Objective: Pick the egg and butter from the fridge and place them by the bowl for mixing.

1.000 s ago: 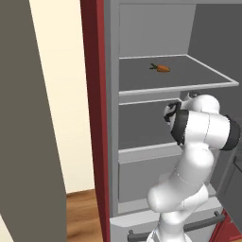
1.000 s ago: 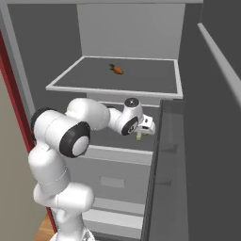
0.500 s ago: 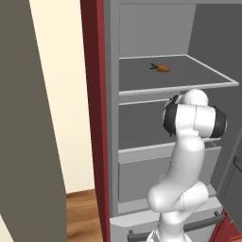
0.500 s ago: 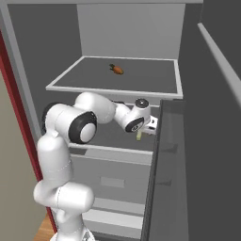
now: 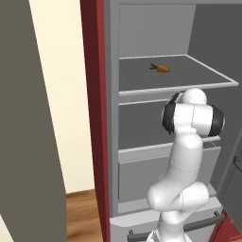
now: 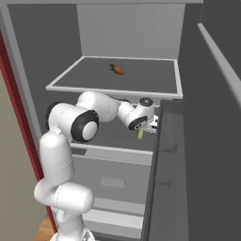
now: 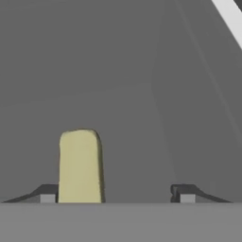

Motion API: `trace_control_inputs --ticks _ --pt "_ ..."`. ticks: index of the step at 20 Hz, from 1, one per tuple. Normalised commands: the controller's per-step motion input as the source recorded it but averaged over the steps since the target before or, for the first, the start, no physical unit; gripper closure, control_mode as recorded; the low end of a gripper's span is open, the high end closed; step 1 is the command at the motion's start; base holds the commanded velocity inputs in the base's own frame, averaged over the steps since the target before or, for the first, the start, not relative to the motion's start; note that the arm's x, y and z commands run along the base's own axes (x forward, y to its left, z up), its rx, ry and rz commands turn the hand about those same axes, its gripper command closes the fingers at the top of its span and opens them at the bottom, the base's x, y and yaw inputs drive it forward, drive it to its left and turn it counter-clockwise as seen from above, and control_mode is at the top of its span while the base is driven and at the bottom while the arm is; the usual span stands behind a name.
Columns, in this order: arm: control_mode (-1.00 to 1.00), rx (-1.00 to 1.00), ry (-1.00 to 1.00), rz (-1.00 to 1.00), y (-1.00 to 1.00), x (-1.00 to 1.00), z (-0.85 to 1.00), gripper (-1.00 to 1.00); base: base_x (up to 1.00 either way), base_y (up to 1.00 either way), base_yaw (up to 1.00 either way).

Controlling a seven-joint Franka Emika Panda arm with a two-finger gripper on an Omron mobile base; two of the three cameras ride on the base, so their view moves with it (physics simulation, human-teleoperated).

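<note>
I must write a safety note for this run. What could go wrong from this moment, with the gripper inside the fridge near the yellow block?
1. In the hand view the yellow block stands close to one fingertip, not centred, so closing may push it over or grip it badly.
2. The gripper works under the shelf edge, so lifting straight up may strike it.
3. The carrot lies on that shelf and could be jolted.

Fridge (image 5: 142, 127) — showing plain grey inside, shelves edged in a paler grey. Carrot (image 5: 163, 68) — showing orange with a green top. Butter stick (image 7: 80, 165) — showing pale yellow, unpatterned. Arm (image 6: 70, 127) — showing white with dark joints. Fridge exterior (image 5: 93, 118) — showing dark red. Floor (image 5: 82, 215) — showing brown wood grain.
</note>
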Motion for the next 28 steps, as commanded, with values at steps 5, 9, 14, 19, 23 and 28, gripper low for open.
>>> trace_control_inputs --ticks 5,9,14,19,23,28 --pt "-1.0 -0.05 0.0 0.0 0.25 -0.27 -0.53 1.0 0.0 0.0 0.0" --pt "-1.0 -0.02 0.0 0.0 0.27 -0.5 -0.41 1.0 0.0 0.0 0.0" --pt "-1.0 0.0 0.0 0.0 0.36 -0.6 -0.09 1.0 0.0 0.0 0.0" --pt "-1.0 0.0 0.0 0.0 0.35 -0.58 0.29 1.0 0.0 0.0 0.0" --pt "-1.0 0.0 0.01 0.0 0.32 -0.48 0.52 1.0 0.0 0.0 0.0" --pt "-1.0 0.0 0.0 0.0 0.23 -0.4 0.66 1.0 0.0 0.0 0.0"
